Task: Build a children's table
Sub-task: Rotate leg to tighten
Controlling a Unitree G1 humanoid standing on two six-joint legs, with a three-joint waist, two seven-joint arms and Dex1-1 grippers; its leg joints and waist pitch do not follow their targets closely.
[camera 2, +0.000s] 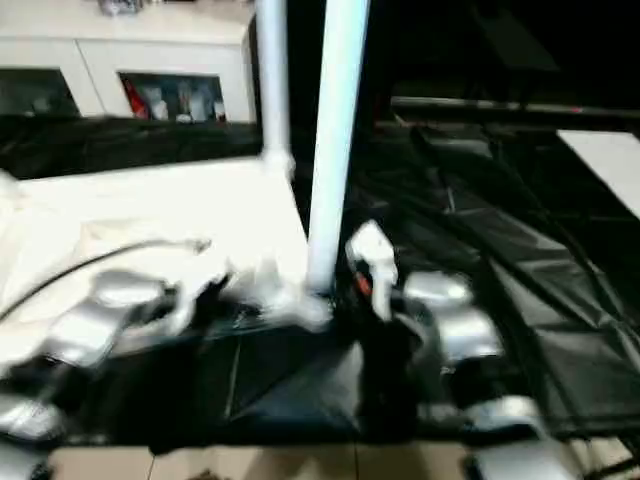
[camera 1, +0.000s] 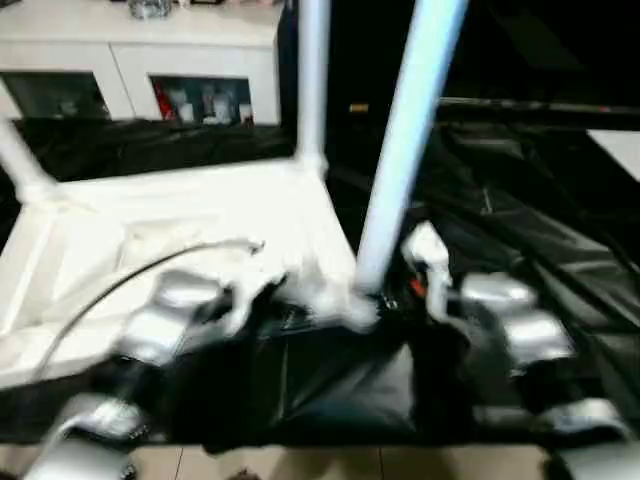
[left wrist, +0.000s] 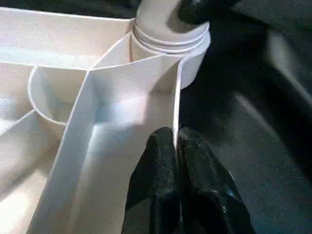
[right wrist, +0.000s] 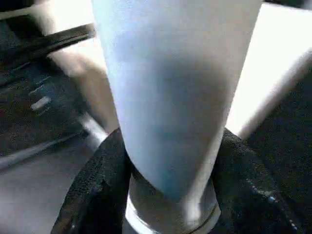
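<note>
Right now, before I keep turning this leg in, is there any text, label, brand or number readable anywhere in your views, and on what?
Readable text: none.
Tabletop and the leg at the near corner: plain white plastic, no print or moulded marks that I can make out.
Items behind the cabinet glass doors: red and white shapes, too blurred to read.
Black sheeting under the work: no markings visible.

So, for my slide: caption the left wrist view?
Left claw pinching the tabletop rim near a leg in its corner socket.
</note>
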